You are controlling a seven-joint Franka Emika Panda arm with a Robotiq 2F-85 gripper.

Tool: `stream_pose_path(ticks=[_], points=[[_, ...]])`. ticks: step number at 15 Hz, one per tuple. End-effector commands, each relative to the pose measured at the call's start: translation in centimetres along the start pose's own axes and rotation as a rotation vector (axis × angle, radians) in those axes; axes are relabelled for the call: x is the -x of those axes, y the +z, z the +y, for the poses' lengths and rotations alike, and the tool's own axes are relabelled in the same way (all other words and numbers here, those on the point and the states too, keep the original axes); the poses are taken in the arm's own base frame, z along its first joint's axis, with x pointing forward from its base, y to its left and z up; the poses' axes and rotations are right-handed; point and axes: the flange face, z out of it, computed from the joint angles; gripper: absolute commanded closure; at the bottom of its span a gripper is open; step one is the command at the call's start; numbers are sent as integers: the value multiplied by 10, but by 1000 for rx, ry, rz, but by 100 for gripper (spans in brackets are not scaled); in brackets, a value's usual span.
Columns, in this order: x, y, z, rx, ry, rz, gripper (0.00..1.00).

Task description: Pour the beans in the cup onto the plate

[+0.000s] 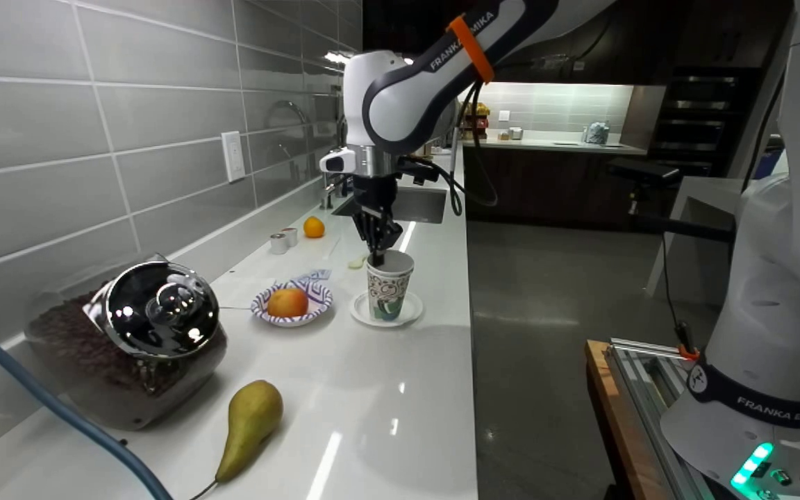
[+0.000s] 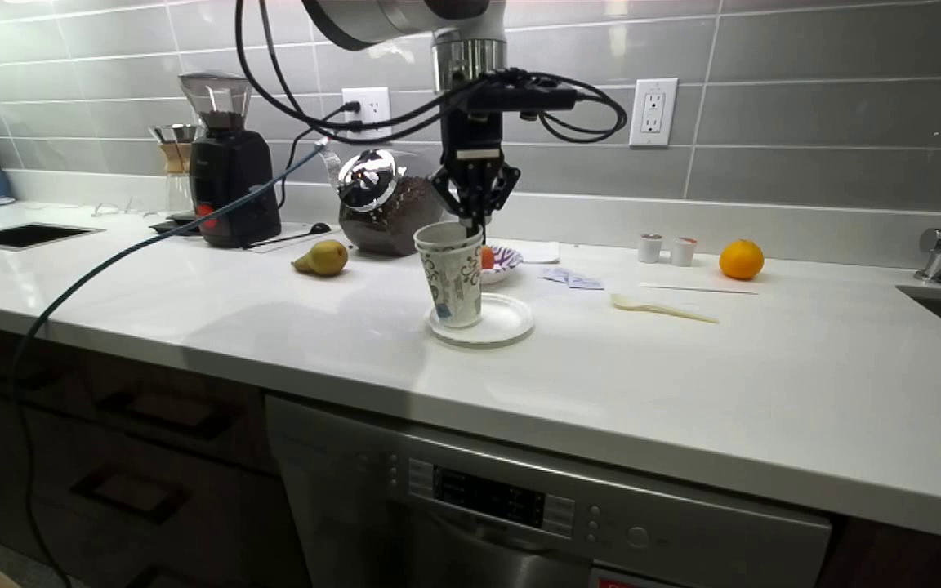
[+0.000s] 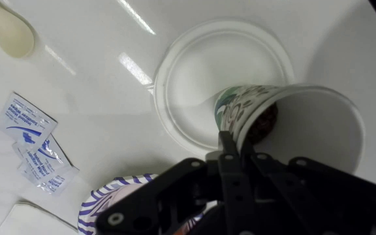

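Pincer (image 3: 236,139) narrow, nipping rim of cup (image 1: 387,286), beans (image 3: 263,125) inside — cup over plate (image 3: 191,81), can't tell if touching — plate nearer front edge of table (image 2: 724,384) than back, w/ some open room btwn.

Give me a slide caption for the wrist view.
Gripper pinching a patterned cup by its wall, dark beans inside, a white plate beneath.

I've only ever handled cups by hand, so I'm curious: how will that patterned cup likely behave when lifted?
The cup looks like thin paper, so its wall may flex where the gripper pinches it. It is probably light, since the beans show only near its bottom. Held at one side of the rim, it might swing or tilt.
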Motion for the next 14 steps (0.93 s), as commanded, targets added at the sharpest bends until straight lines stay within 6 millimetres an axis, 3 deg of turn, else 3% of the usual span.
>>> stream_pose_path(ticks=[1, 5, 9, 14], points=[[-10, -18, -30, 108, 70, -11, 99], [-18, -42, -49, 292, 156, -81, 99], [-15, -66, -55, 476, 263, -166, 99], [-5, -64, -45, 677, 374, -251, 99]])
